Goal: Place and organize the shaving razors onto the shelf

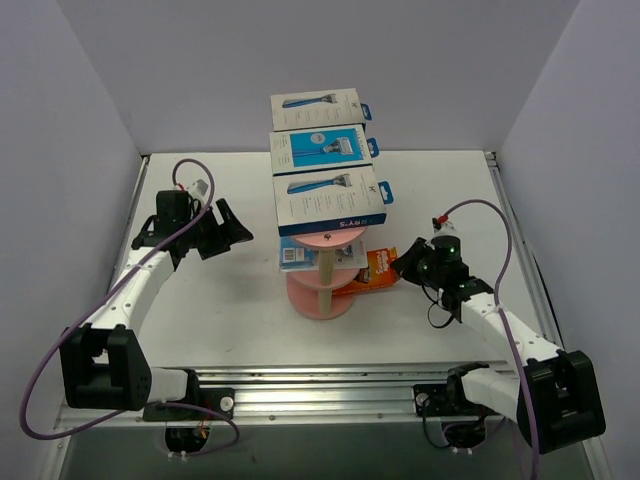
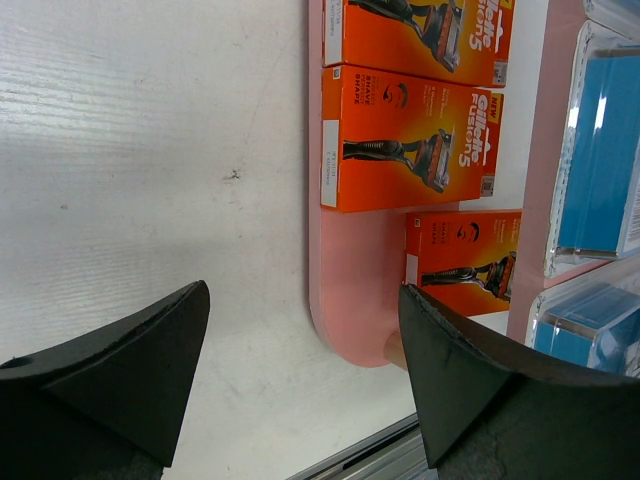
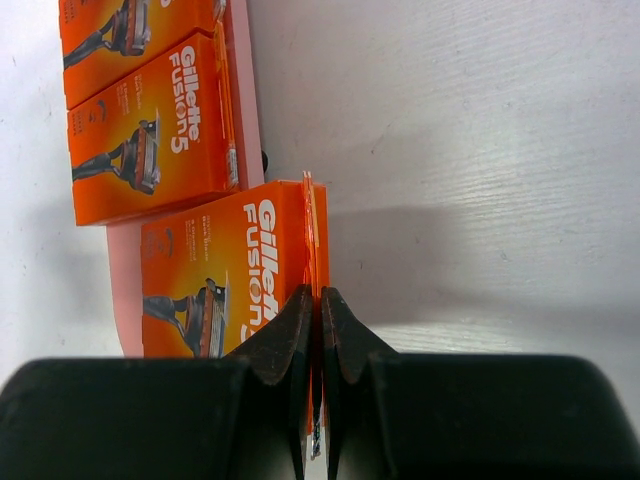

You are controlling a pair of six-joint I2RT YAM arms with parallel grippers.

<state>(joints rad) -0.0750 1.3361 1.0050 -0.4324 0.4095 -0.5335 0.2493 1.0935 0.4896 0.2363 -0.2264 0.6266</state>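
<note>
A white counter (image 1: 240,330) with a faint grain, enclosed by plain pale walls (image 1: 70,120) on the left, right and far sides; a metal rail (image 1: 330,385) runs along its near edge.

Your right gripper (image 3: 318,300) is pinched closed on the thin right edge of an orange razor pack (image 3: 220,270), whose printed face is up. That pack overlaps the edge of the pink shelf tier (image 3: 243,110). A second orange pack (image 3: 150,130) lies flat on the tier just beyond it, and a third orange pack (image 3: 130,25) is cut off by the frame. The white table (image 3: 480,150) fills the right side.
</note>
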